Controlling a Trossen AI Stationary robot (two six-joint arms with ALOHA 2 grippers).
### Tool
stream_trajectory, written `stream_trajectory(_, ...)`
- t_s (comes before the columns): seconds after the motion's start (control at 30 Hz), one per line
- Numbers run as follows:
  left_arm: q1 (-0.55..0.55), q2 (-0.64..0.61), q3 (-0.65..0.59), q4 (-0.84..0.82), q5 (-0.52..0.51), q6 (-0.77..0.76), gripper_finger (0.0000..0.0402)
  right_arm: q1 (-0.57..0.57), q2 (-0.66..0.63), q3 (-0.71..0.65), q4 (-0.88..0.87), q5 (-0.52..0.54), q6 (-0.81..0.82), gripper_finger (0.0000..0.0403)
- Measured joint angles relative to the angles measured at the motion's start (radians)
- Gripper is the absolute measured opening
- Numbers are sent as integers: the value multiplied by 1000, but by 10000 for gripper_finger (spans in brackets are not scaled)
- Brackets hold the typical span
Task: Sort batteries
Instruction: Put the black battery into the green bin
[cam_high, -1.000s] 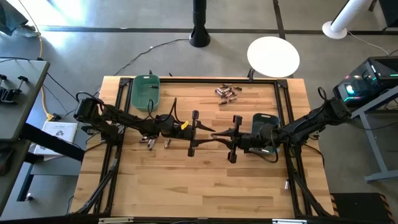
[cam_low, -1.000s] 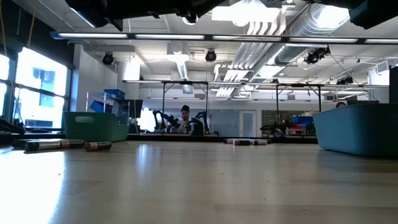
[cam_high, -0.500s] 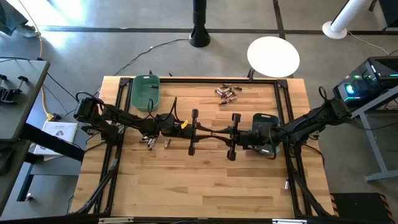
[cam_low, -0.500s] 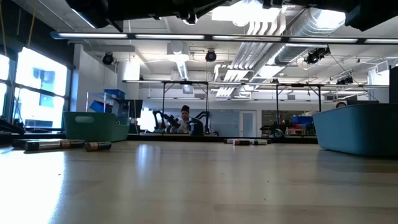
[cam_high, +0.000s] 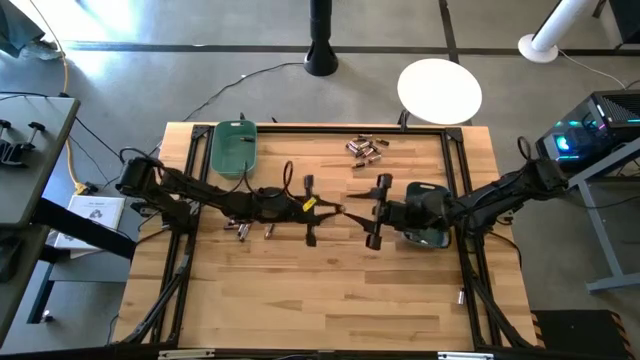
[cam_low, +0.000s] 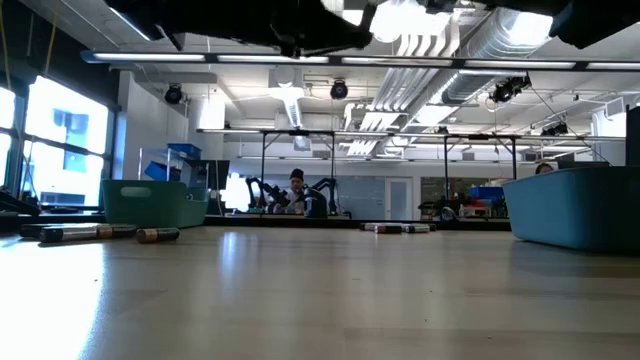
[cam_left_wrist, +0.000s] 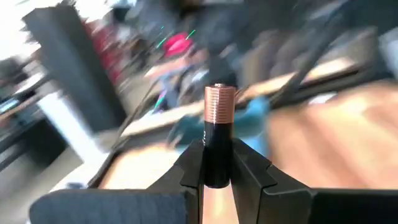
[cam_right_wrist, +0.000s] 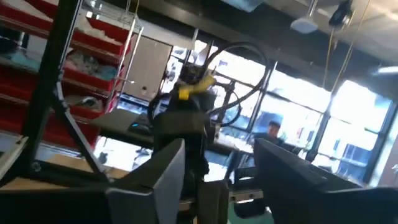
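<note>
My left gripper (cam_high: 338, 209) hangs above the table's middle, shut on a battery (cam_left_wrist: 219, 118) with a copper end and a dark body. My right gripper (cam_high: 354, 212) faces it fingertip to fingertip and is open, with nothing between its fingers (cam_right_wrist: 168, 177). Loose batteries (cam_high: 365, 150) lie in a heap at the far middle of the table. A few more batteries (cam_high: 240, 228) lie under the left arm. The green bin (cam_high: 234, 147) stands at the far left. The blue-grey bin (cam_high: 428, 215) sits under the right arm. My left gripper pinches the battery's dark end (cam_left_wrist: 217, 163) between its two fingers. The fingers lie about level and point toward the table's right. The copper end (cam_left_wrist: 219, 102) stands clear beyond the fingertips, and the battery is lifted well off the table.
A black frame (cam_high: 455, 170) runs around the work area. In the low view the green bin (cam_low: 150, 203) is on the left and the blue-grey bin (cam_low: 575, 205) on the right, with batteries (cam_low: 85, 232) lying near the left one. Bare wood lies toward the near edge.
My left gripper has shut on the battery that my right gripper held out to it, and its wrist has turned. My right gripper has then opened, let go and drawn back a little toward the table's right. The battery stays in the air between them.
</note>
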Motion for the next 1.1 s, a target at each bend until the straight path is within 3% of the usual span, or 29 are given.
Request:
stream_trajectory(0.13, 5, -128, 45, -376, -336, -63, 37, 24, -48, 0, -35, 11, 0, 202)
stream_trajectory(0.2, 45, -193, 122, -661, -414, -133, 37, 36, -59, 0, -85, 10, 2, 203)
stream_trajectory(0.4, 341, -217, 405, -1501, -365, -433, 37, 52, -52, 0, -189, -7, 79, 204)
stream_trajectory(0.5, 539, -184, 458, -1706, -281, -490, 37, 56, -50, 0, -241, -9, 140, 204)
stream_trajectory(0.63, 792, -119, 459, -1820, -108, -495, 37, 66, -50, 0, -295, -11, 178, 204)
stream_trajectory(0.77, 958, -18, 459, -1844, -39, -436, 37, 81, -50, 0, -307, -15, 177, 204)
stream_trajectory(1.1, 1038, 254, 459, -1869, -32, -373, 37, 85, -50, 0, -327, -15, 177, 204)
